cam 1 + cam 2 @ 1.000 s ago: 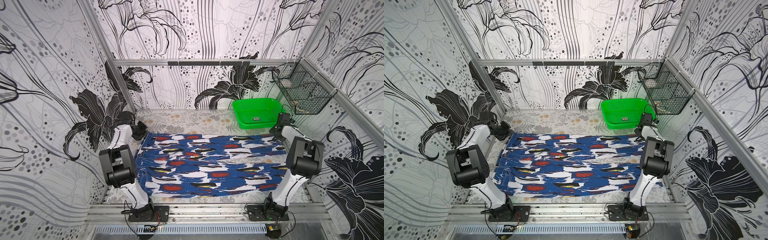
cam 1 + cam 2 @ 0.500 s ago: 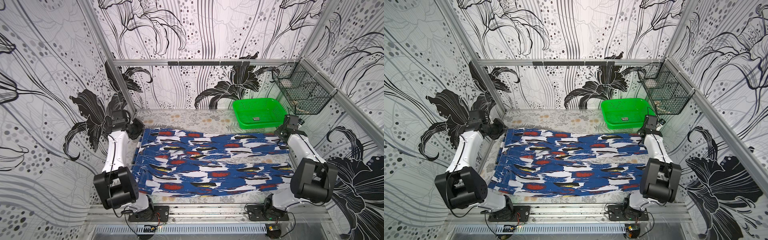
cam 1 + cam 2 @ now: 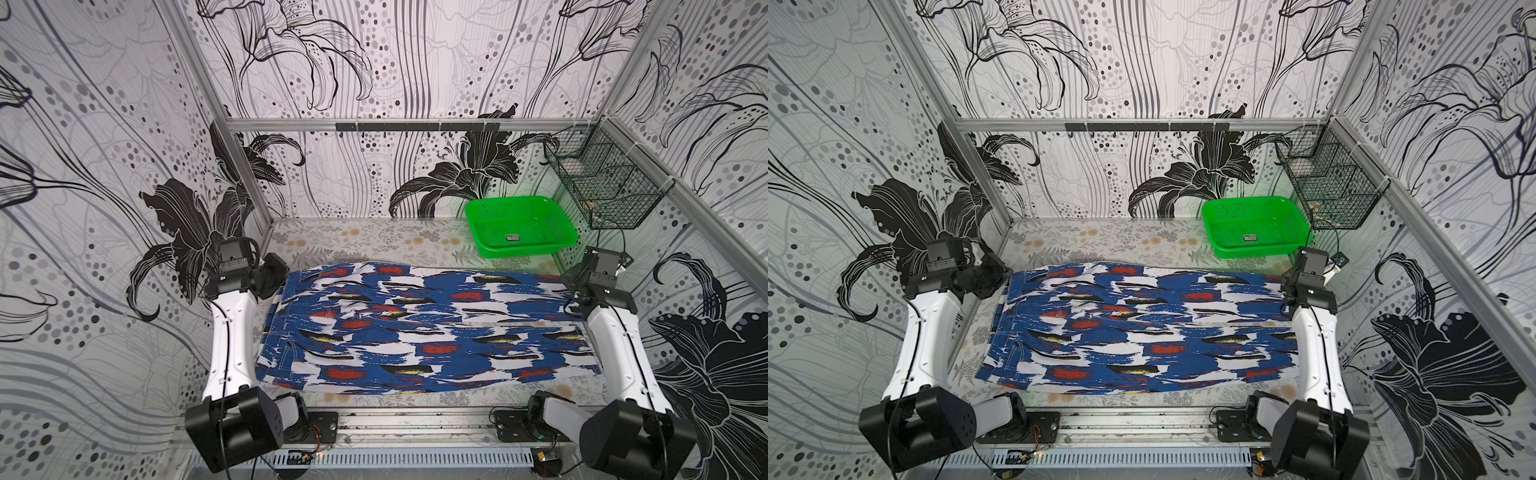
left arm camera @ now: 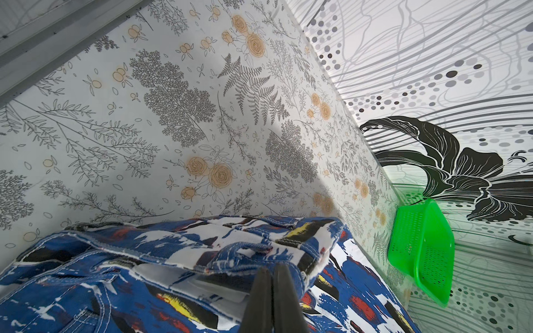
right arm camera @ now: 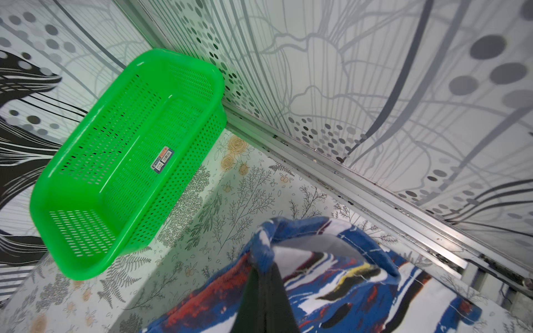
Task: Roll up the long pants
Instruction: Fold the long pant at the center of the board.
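**Top views: long pants spread out, pinched at both far corners, arms raised**

**Item.** In both top views the long pants (image 3: 428, 332) lie spread across the middle of the table (image 3: 374, 239). The waist end is at the left and the leg ends are at the right. Their long near edge runs close to the front rail (image 3: 415, 419). The far edge stops short of the green basket (image 3: 521, 226) in the far right corner.

**Left gripper** (image 4: 272, 269). It sits at the far left corner of the garment. In the left wrist view its fingers (image 4: 264, 291) are pressed together on the folded waistband, which is lifted well off the layer below.

**Right gripper** (image 5: 261, 268). It sits at the far right corner. In the right wrist view it is clenched on a leg hem, and the cloth rises in a tent to its tip.

**Change over the last second.**
- Both elbows stood high above the cloth's short edges a second ago. They now are drawn back, high above the front rail.
- The white forearms now stretch along the left and right edges of the pants.
- The grippers are at the same two far corners and remain closed.
- The garment's outline has barely shifted.

**Other contents.** A wire basket (image 3: 602, 183) hangs on the right wall, above the green basket.
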Controlling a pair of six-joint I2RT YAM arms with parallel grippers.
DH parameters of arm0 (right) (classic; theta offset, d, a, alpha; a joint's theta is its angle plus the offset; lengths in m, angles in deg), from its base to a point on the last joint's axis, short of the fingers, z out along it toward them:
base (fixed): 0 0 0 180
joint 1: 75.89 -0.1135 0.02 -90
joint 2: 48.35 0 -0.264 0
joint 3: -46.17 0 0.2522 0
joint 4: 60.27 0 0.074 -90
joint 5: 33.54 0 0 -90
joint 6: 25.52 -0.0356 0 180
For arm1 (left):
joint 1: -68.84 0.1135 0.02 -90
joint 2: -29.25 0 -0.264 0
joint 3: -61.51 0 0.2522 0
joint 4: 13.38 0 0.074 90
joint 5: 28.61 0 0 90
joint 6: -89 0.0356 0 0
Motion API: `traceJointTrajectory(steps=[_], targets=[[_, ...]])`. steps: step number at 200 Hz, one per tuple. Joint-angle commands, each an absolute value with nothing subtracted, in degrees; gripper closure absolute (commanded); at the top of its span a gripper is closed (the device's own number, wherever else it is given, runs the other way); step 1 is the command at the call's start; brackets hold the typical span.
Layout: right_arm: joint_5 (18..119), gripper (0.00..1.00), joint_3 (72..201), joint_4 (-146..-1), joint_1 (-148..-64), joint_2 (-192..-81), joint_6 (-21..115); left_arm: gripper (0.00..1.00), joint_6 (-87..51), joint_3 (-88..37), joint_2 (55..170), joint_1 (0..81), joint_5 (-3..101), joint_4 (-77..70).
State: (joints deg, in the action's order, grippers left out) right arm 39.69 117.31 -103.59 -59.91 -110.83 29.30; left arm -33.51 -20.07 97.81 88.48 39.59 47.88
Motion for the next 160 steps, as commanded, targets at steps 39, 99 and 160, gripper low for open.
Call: traceJointTrajectory(steps=[39,99,160], targets=[[34.5,1.0,116.54,-113.76,-59.92,-103.52,29.39,1.0,-34.37,-15.77,88.62,89.57,46.2,51.44],[29.65,1.0,115.21,-118.81,-55.95,-100.53,28.24,1.0,-37.61,-11.23,82.13,93.94,50.14,54.19],[32.29,1.0,109.77,-116.76,-51.02,-95.2,25.36,1.0,-39.75,-8.59,77.02,97.47,51.49,54.94]])
